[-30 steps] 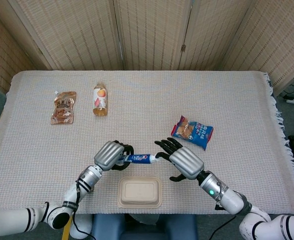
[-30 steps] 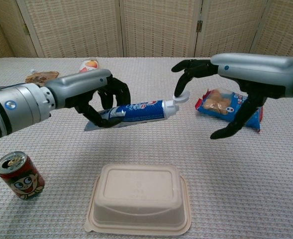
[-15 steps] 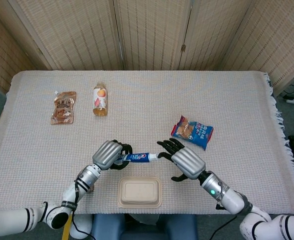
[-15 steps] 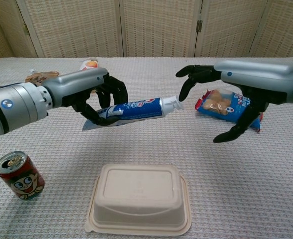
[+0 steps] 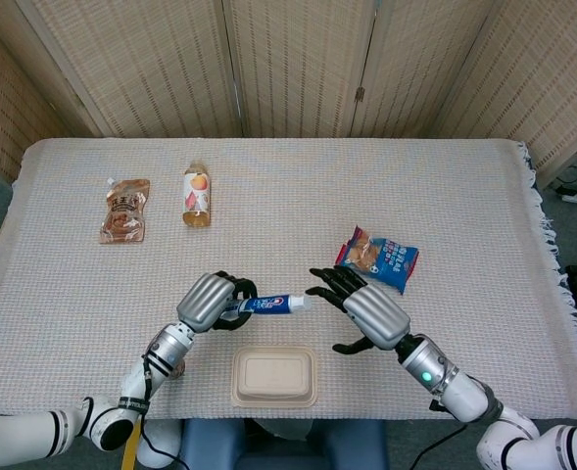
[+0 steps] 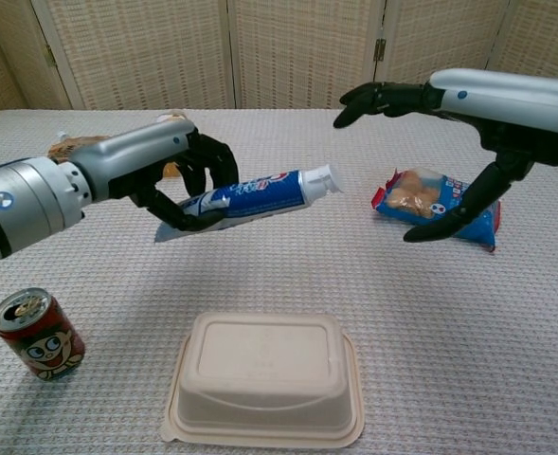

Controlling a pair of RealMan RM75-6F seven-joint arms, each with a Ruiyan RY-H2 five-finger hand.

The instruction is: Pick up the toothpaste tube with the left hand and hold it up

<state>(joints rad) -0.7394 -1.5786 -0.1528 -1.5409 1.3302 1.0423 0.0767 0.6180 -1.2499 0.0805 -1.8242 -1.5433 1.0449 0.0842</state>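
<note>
My left hand [image 6: 179, 180] grips the tube [image 6: 250, 196] near its crimped end, clear of the table, cap tilted up. Right hand [image 6: 468, 133] is empty, fingers spread (not touching the cap). Risk as I see it: the grip sits far back, so the tube could pivot or slip toward the box [image 6: 263, 377].

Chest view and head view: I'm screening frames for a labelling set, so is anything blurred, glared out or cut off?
Chest view: sharp, soft even light, the toothpaste tube label legible in the left hand; both forearms run off the edges. Head view: even light, no glare, but the tube is small, and the can does not show.
</note>
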